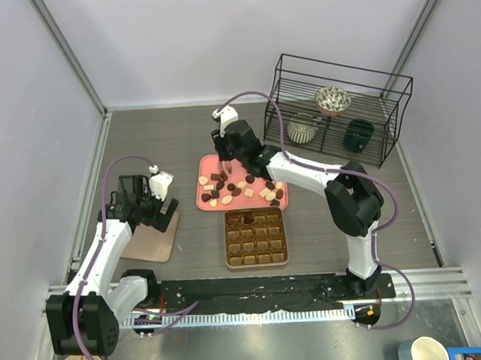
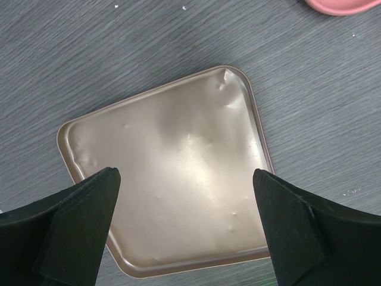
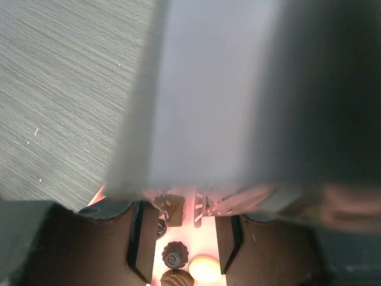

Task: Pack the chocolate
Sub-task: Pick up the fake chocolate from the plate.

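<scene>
The chocolate (image 1: 235,191) lies scattered in dark, mid-brown and cream pieces on the flat pink tray (image 1: 249,205). One dark piece (image 1: 246,220) sits in a back cell of the gold gridded box (image 1: 258,264). My right gripper (image 1: 227,171) is well above the tray's back left part. In the right wrist view that gripper (image 3: 183,238) stands part open around tongs, with a dark swirled piece (image 3: 175,255) on the tray beyond, a dark square piece (image 3: 172,210) by its left finger and a cream piece (image 3: 204,268) near its right. My left gripper (image 2: 184,196) hangs wide open over the gold lid (image 2: 172,179).
The gold lid (image 1: 152,240) lies at the left under my left gripper (image 1: 164,210). A black wire rack (image 1: 396,111) at the back right holds a patterned bowl (image 1: 332,100), a striped cup (image 1: 303,129) and a dark green cup (image 1: 359,135). A blurred grey shape covers the upper right wrist view.
</scene>
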### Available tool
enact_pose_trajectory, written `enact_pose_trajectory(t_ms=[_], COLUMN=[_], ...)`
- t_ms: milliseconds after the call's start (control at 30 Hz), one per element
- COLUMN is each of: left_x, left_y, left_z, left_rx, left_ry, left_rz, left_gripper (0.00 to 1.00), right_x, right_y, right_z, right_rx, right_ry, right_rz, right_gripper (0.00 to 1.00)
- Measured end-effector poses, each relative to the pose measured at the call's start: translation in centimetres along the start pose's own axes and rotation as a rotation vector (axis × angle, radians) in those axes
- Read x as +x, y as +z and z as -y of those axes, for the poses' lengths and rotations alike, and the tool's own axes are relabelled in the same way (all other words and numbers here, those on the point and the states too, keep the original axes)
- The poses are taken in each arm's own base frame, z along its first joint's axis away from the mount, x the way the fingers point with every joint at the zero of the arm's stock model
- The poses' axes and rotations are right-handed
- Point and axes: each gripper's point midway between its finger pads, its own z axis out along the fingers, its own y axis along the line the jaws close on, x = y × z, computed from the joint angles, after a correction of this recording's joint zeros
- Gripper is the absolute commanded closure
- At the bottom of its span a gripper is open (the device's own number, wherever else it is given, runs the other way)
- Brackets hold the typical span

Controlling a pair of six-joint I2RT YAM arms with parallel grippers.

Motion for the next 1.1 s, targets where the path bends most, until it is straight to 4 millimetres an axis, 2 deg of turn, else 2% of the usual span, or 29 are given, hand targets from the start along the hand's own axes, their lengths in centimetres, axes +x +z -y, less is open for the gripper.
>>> enact_pose_trajectory(t_ms=[333,533,667,767,900,1100], left_x=[0.0,0.0,-0.1,0.0,0.0,0.0], left_y=[0.0,0.0,0.0,0.0,0.0,0.0], left_z=[0.0,0.1,0.1,0.1,0.1,0.1], left_rx=[0.001,0.006,0.007,0.007,0.008,0.008], left_ry=[0.000,0.000,0.000,0.000,-0.001,-0.001], left_rz=[0.000,0.002,0.003,0.003,0.002,0.002], left_gripper=[0.00,0.00,0.00,0.00,0.00,0.00], right_x=[0.0,1.4,1.5,1.5,1.5,1.5], right_y=[0.1,0.2,0.2,0.2,0.2,0.2], right_z=[1.2,2.2,2.5,2.4,2.3,2.4], right_rx=[0.032,0.048,0.052,0.051,0.045,0.046], right_ry=[-0.008,-0.019,-0.016,-0.012,-0.006,-0.017], right_rz=[-0.001,-0.032,-0.033,-0.030,-0.030,-0.034], right_gripper=[0.58,0.58,0.59,0.61,0.71,0.77])
